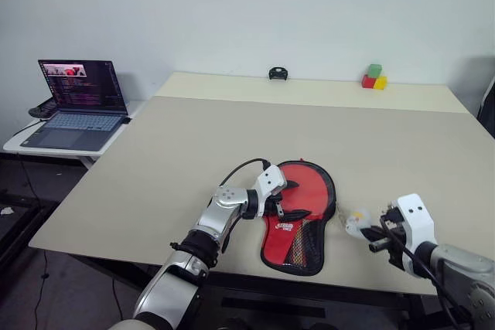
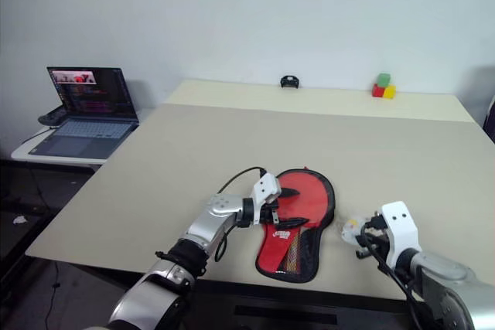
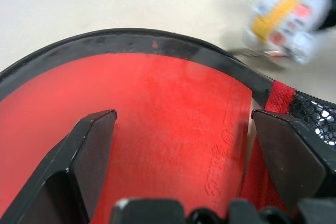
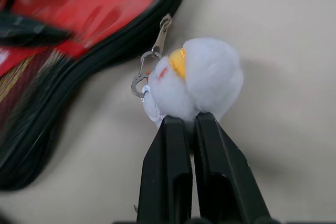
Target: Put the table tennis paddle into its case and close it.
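We are looking at the case (image 1: 298,218) lying flat on the beige worktop (image 1: 155,160), near its front edge. It is paddle-shaped with a black zipped border; its round end is showing smooth red, and its narrower end is see-through black mesh over a red panel with white lettering. The table tennis paddle (image 3: 173,129) is sitting inside it: in the left wrist view its red rubber face with faint embossed print is filling the space between the left fingers (image 3: 89,145), bounded by the case's black rim. We cannot make out the handle clearly through the mesh.

The left gripper (image 1: 280,205) is hovering over the middle of the case with its fingers spread wide apart, one on each side of the red face, gripping nothing; whether the tips are touching the case we cannot tell.

The right gripper (image 4: 191,124) is just beyond the case's edge on the far side from the left gripper. Its fingers are pressed together, clamped on a white fluffy charm (image 4: 202,80) with a yellow and red patch. A small metal clip (image 4: 149,64) is linking that charm to the case's black zipped edge, just ahead of the right fingertips (image 4: 170,129).
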Controlling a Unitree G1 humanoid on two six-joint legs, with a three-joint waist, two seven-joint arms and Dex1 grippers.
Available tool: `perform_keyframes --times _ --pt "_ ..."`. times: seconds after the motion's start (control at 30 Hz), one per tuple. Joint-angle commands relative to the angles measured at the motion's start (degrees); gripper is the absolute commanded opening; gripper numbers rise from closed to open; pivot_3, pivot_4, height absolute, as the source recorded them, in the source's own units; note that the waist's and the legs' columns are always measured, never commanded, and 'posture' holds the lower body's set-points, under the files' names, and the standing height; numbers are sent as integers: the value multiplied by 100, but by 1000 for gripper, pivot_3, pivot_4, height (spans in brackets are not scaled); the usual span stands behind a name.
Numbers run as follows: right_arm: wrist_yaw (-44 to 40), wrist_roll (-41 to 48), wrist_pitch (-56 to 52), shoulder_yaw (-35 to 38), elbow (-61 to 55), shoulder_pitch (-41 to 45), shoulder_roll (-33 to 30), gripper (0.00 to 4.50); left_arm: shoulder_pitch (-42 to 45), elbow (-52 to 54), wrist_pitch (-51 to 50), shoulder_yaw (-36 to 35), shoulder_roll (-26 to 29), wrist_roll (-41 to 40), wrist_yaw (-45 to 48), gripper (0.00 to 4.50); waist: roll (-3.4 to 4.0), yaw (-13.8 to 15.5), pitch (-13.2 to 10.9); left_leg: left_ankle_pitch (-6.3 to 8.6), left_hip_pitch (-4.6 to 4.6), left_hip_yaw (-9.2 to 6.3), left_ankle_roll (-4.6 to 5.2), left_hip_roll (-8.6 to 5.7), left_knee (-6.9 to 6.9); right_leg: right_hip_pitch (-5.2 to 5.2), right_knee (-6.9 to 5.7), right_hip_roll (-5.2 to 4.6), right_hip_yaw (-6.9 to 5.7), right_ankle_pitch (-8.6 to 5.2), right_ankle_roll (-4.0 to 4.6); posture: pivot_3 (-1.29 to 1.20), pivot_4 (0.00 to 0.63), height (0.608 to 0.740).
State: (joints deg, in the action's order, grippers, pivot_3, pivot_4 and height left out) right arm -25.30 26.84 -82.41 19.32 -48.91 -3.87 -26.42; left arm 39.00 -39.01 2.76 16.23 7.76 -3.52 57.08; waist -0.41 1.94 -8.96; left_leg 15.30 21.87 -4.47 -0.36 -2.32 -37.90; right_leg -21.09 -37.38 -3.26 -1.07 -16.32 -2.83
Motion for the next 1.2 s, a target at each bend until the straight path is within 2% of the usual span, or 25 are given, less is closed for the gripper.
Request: perform_keyframes --times 0.03,0.3,0.6,0.97,1.2 --pt "-287 415 -217 188 -498 -254 -110 16 -88 -492 -57 286 -101 365 -47 4500 1 5 2 0 2 -1 0 0 0 2 7 0 -1 2 -4 0 150 740" --pt "-1273 1262 -184 598 -886 -1102 -969 16 19 -689 37 314 -280 436 1 4500 -8 114 -2 1 6 -5 7 -7 3 23 50 -20 -9 14 -24 0 150 740" --pt "-1974 1905 646 647 -869 -1975 -1579 16 201 -909 116 305 -555 513 -17 4500 -18 234 -8 10 21 -12 22 -20 1 25 63 -25 -25 5 -38 0 150 740" --pt "-1839 2337 1364 -161 -1109 -2680 -1857 16 337 -1094 193 298 -735 570 -47 4500 -21 271 -10 11 26 -17 24 -27 0 31 71 -53 -38 2 -46 0 150 740" --pt "-1197 2336 1625 -1160 -1090 -2423 -1609 16 377 -1120 196 354 -843 611 19 4500 -21 273 -10 12 26 -26 23 -34 0 41 77 -70 -55 -2 -53 0 150 740"
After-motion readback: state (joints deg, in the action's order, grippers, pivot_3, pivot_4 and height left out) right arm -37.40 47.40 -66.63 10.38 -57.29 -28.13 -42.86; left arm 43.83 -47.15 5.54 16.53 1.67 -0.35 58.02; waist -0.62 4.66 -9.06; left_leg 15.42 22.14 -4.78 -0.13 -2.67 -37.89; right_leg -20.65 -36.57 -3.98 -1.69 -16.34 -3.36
